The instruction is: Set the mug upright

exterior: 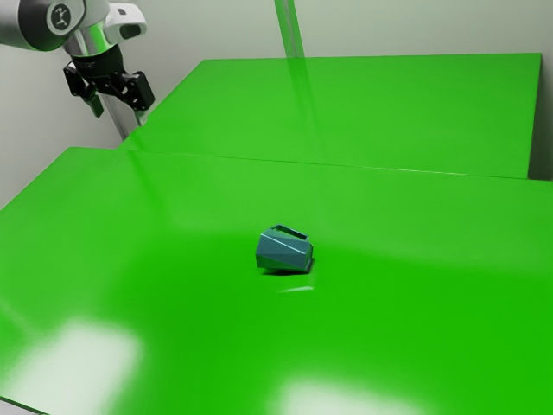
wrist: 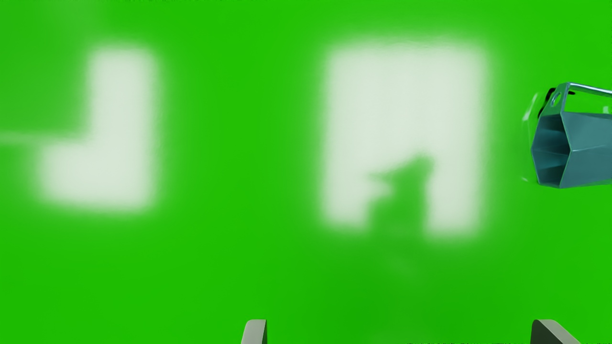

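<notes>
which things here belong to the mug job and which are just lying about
Part of the job:
- mug, lying on its side
- gripper, open, off to the exterior view's left of the mug

Just there:
- table, only supporting the mug
- green surface behind the table

Bright, soft-edged white glare (wrist: 406, 105) on the glossy green tabletop (exterior: 415, 320).

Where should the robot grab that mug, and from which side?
Probably by the handle, from above: the mug lies on its side, and its handle is a slim bar, easy to pinch, with a gap behind it to reach into.
</notes>
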### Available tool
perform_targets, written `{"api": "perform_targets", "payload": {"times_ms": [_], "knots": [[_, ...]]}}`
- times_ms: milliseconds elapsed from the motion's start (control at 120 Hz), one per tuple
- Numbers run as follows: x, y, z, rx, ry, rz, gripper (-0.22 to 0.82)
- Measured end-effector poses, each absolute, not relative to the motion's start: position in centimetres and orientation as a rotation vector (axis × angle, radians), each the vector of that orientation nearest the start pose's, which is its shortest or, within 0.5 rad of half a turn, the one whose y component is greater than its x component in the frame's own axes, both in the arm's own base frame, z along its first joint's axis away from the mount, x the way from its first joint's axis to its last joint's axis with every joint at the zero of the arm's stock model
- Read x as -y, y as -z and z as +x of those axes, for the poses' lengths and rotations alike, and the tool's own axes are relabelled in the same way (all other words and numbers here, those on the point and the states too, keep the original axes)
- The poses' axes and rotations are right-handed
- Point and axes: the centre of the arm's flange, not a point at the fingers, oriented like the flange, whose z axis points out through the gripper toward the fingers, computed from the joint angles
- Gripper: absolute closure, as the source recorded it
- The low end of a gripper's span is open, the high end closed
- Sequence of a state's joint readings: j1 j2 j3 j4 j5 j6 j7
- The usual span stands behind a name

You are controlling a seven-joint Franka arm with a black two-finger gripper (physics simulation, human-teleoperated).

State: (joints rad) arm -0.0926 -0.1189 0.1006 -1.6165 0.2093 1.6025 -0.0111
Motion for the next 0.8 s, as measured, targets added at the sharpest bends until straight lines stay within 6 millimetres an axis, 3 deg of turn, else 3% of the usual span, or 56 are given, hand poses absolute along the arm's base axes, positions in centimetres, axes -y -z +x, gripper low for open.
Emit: {"api": "perform_targets", "payload": {"times_ms": [267, 400, 533, 650, 800], "knots": [[-2.8, -66.6, 52.0, 0.015, 0.143, -2.942, 0.0], [-2.7, -64.5, 53.4, 0.012, 0.099, -2.969, 0.0], [-1.9, -60.9, 55.4, 0.027, 0.025, -3.091, 0.0], [-1.6, -56.2, 57.5, 0.074, -0.091, -3.204, 0.0], [-3.7, -50.2, 59.0, 0.23, -0.198, -3.329, 0.0]]}}
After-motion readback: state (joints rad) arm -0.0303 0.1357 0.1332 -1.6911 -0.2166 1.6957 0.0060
